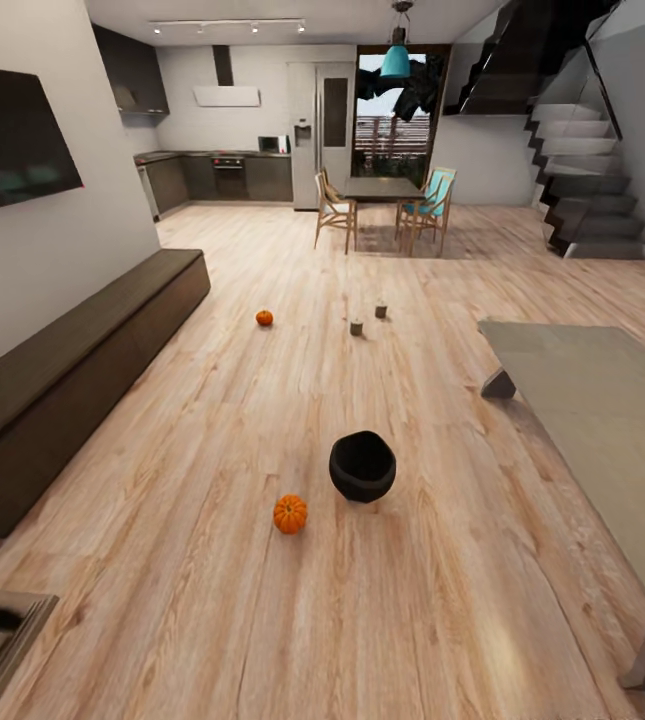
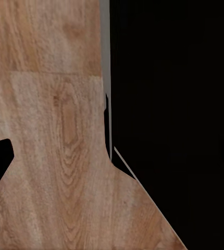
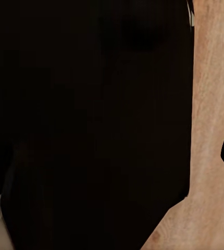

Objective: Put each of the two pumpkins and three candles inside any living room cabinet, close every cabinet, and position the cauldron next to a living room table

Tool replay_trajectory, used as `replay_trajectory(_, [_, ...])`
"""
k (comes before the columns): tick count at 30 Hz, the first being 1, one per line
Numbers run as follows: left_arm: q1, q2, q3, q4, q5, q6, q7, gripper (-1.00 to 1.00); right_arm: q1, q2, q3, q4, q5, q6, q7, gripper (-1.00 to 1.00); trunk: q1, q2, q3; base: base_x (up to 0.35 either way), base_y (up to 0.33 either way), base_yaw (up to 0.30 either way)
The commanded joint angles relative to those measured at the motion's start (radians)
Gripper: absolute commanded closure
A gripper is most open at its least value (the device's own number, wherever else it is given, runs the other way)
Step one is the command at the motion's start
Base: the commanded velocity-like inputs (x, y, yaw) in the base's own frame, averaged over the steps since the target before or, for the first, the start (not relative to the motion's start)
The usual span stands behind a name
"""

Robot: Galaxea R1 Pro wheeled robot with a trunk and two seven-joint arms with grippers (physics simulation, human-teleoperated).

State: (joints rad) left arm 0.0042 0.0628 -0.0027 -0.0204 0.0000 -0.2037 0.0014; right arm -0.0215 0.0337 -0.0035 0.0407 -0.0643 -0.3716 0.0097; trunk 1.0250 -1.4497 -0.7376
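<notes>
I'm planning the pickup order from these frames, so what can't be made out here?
- Third candle: the head view shows two candles on the floor; another may sit outside the frame.
- Cabinet: head view shows closed fronts; its near end is cut off by the left edge, interior hidden.
- End effector state: both wrist views are mostly dark robot bodywork over floor, so open or shut can't be told.
- Grey table: cut off by the right edge.

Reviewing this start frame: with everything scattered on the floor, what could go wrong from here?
1. The near pumpkin lies close beside the cauldron; reaching down for it may knock the cauldron.
2. Two candles show on the floor; a third is not evident and may be missed.
3. The far pumpkin is round and could roll if nudged while driving toward the cabinet.
</notes>
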Motion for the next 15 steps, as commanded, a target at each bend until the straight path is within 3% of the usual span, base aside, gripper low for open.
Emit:
replay_trajectory(1, [0.0,0.0,0.0,-0.001,0.0,-0.002,0.0,-1.0,-0.002,0.0,0.0,0.004,-0.006,-0.007,0.001,-1.0,0.0,0.0,0.001,0.0,0.0,-0.128])
replay_trajectory(15, [0.0,0.0,0.0,-0.001,0.0,-0.002,0.0,-1.0,-0.002,0.001,0.0,0.004,-0.006,-0.007,0.001,-1.0,0.0,0.0,0.023,0.0,0.0,-0.083])
